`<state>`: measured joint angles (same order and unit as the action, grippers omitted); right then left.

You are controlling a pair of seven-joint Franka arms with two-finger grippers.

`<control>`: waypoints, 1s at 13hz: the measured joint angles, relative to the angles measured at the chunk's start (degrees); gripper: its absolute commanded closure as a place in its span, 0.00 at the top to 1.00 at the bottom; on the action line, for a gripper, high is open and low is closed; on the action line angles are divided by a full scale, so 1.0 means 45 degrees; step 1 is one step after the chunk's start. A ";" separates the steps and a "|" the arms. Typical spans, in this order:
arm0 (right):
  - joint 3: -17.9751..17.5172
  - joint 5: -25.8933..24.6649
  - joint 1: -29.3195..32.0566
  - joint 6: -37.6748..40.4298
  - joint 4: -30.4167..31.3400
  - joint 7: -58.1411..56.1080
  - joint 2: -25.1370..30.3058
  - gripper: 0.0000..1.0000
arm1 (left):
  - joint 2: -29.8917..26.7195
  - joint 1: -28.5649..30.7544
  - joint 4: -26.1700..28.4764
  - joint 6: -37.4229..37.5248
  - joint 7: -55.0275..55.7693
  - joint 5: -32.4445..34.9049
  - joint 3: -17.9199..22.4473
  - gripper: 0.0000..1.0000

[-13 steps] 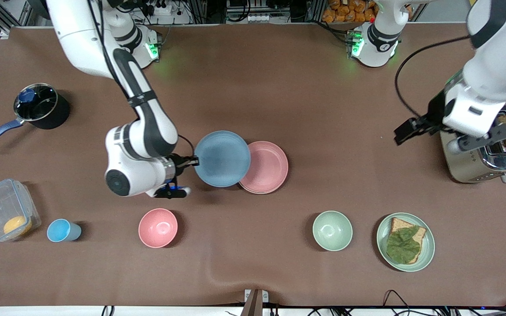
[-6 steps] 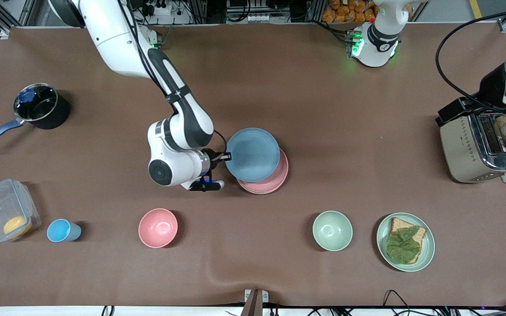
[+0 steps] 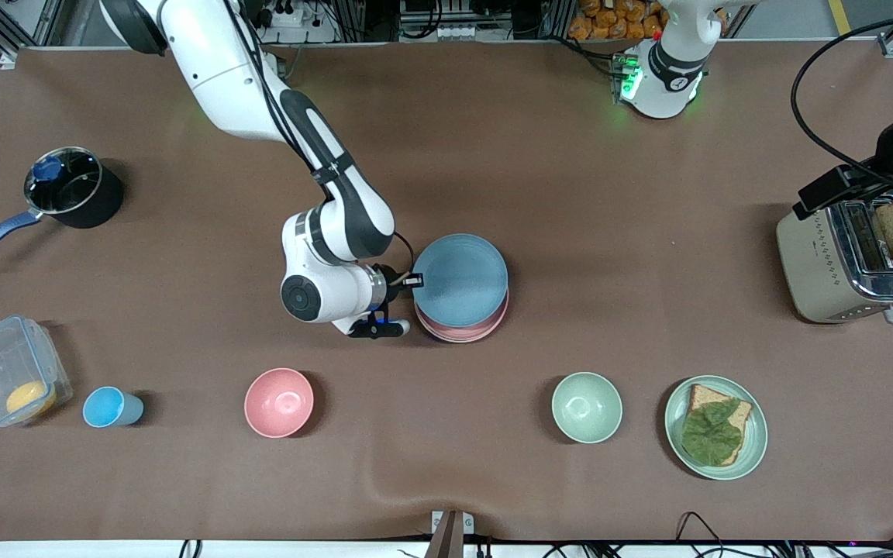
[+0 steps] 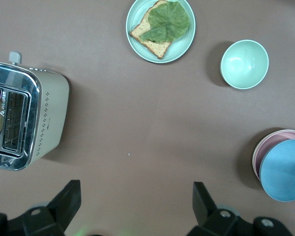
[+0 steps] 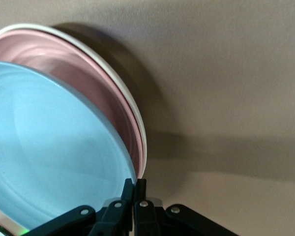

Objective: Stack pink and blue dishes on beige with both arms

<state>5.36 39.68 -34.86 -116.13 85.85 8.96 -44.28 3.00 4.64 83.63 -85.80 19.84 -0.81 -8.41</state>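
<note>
My right gripper (image 3: 413, 280) (image 5: 136, 184) is shut on the rim of the light blue plate (image 3: 460, 279) (image 5: 49, 147). It holds that plate tilted just over the pale pink plate (image 3: 463, 333) (image 5: 88, 73) in the middle of the table. Only a strip of pink rim shows on the side nearer the front camera. Under the pink plate lies the beige plate (image 5: 24, 26), visible as a thin cream rim in the right wrist view. My left gripper (image 4: 136, 201) is open and empty, high above bare table beside the toaster (image 4: 27, 118). The stack (image 4: 280, 164) shows farther off in its wrist view.
The toaster (image 3: 849, 263) holds a slice of toast at the left arm's end. Nearer the front camera stand a green plate with toast (image 3: 716, 428), a green bowl (image 3: 587, 407), a pink bowl (image 3: 279, 402), a blue cup (image 3: 109, 407) and a plastic container (image 3: 8, 380). A black pot (image 3: 70, 186) sits at the right arm's end.
My right arm has carried the blue plate toward the left arm's end until it covers the pink plate. My left arm has drawn back past the toaster toward the table's edge.
</note>
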 measured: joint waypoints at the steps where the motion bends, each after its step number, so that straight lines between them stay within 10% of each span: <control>1: 0.0000 0.0029 -0.0002 -0.0084 -0.0059 0.0000 -0.0070 0.00 | 0.0000 -0.0005 0.0000 0.0001 0.0000 0.0000 0.0038 1.00; 2: 0.0000 0.0057 -0.0005 -0.0088 -0.0162 0.0000 -0.0152 0.00 | -0.0001 -0.0029 -0.0002 0.0001 -0.0006 0.0000 0.0045 1.00; 4: -0.0001 0.0108 -0.0021 -0.0089 -0.0307 0.0000 -0.0287 0.99 | -0.0005 -0.0071 -0.0009 0.0001 -0.0019 0.0000 0.0045 1.00; 13: 0.0414 0.0105 0.1007 0.2209 -0.1591 -0.0038 -0.0162 1.00 | 0.0030 -0.0172 -0.0043 0.0031 -0.0018 0.0000 -0.0024 1.00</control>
<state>7.22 40.15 -30.33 -106.19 78.69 8.79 -45.01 3.13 3.87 83.44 -85.66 19.76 -0.81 -8.52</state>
